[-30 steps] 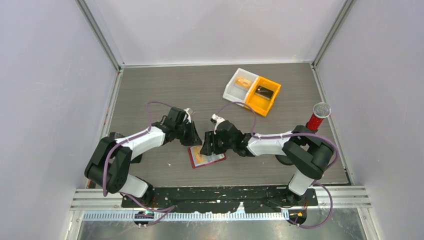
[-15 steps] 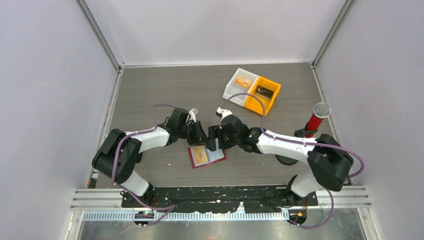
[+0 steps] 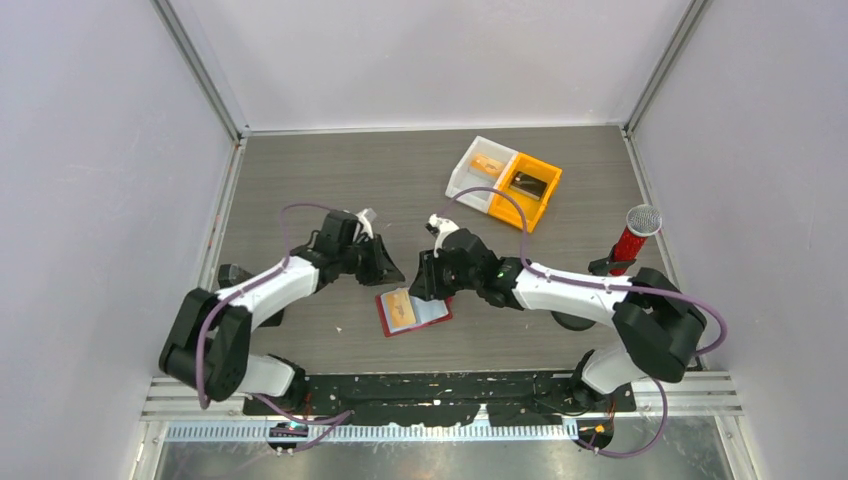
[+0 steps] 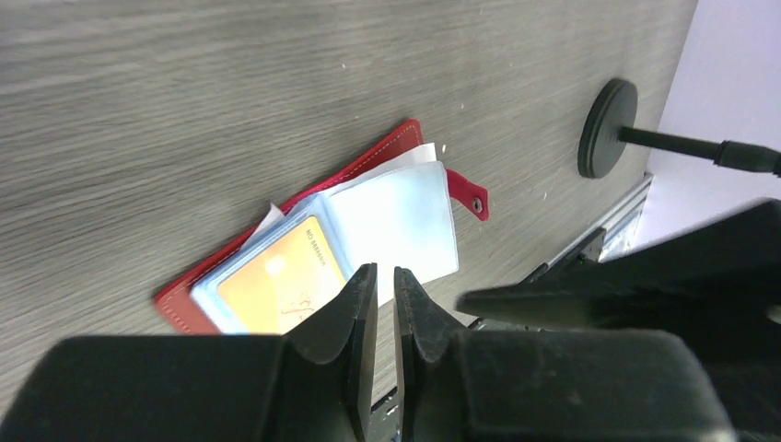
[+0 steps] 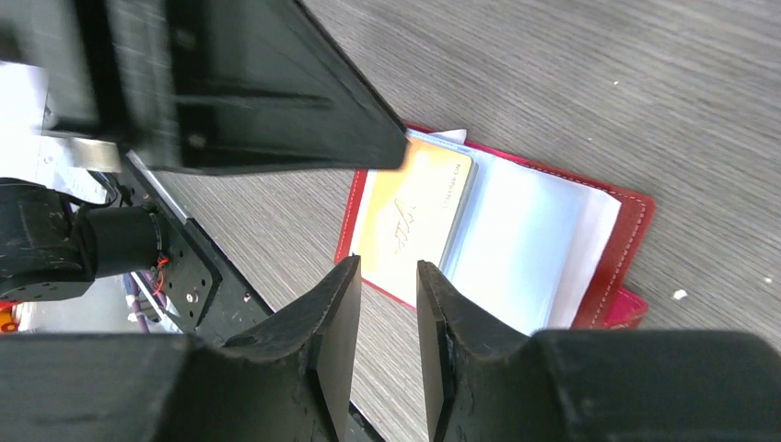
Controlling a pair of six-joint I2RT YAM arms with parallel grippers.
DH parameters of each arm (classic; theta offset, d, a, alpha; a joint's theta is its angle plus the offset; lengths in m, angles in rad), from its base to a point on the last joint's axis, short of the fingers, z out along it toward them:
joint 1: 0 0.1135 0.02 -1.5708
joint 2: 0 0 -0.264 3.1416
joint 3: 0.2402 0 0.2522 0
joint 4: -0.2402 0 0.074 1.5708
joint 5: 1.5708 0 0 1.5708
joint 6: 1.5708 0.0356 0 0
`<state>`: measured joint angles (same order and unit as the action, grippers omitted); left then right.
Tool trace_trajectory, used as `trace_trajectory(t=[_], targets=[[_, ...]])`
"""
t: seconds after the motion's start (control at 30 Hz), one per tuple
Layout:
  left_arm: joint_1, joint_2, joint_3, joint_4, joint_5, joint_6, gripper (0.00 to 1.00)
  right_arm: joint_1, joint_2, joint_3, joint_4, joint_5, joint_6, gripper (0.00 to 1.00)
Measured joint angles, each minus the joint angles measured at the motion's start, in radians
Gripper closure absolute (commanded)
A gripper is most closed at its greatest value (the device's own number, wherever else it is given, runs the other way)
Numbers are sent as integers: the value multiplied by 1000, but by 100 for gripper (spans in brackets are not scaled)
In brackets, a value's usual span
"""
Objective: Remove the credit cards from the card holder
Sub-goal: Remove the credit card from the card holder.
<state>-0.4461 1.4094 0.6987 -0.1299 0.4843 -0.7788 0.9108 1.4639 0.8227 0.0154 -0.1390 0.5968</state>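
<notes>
The red card holder (image 3: 430, 312) lies open on the table between my two grippers, its pale blue-grey lining up. One orange-tan credit card (image 3: 400, 308) sits in its left sleeve. It also shows in the left wrist view (image 4: 276, 285) and the right wrist view (image 5: 414, 216). My left gripper (image 3: 385, 268) hovers just beyond the holder's far left corner. Its jaws (image 4: 385, 272) are nearly together and empty. My right gripper (image 3: 425, 280) hovers over the holder's far edge, slightly open and empty (image 5: 387, 267).
A white bin (image 3: 480, 168) holding an orange item and an orange bin (image 3: 527, 188) holding a dark item stand at the back right. A red microphone with a silver head (image 3: 635, 235) stands on a black base (image 4: 608, 127) at the right.
My left gripper rose a little and stayed close to the right gripper. My right gripper lifted off the holder and moved slightly away. The holder stays open and unmoved.
</notes>
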Motion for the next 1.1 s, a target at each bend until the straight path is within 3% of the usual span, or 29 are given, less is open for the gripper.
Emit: trace_trajectory(t=[0.3, 0.53, 1.1], targets=[[23, -148, -77, -81, -51, 43, 85, -1, 150, -4, 97, -71, 16, 68], [23, -136, -166, -90, -51, 47, 86, -31, 204, -5, 128, -99, 19, 70], [23, -56, -187, -26, -37, 48, 86, -54, 271, -34, 208, -160, 54, 73]])
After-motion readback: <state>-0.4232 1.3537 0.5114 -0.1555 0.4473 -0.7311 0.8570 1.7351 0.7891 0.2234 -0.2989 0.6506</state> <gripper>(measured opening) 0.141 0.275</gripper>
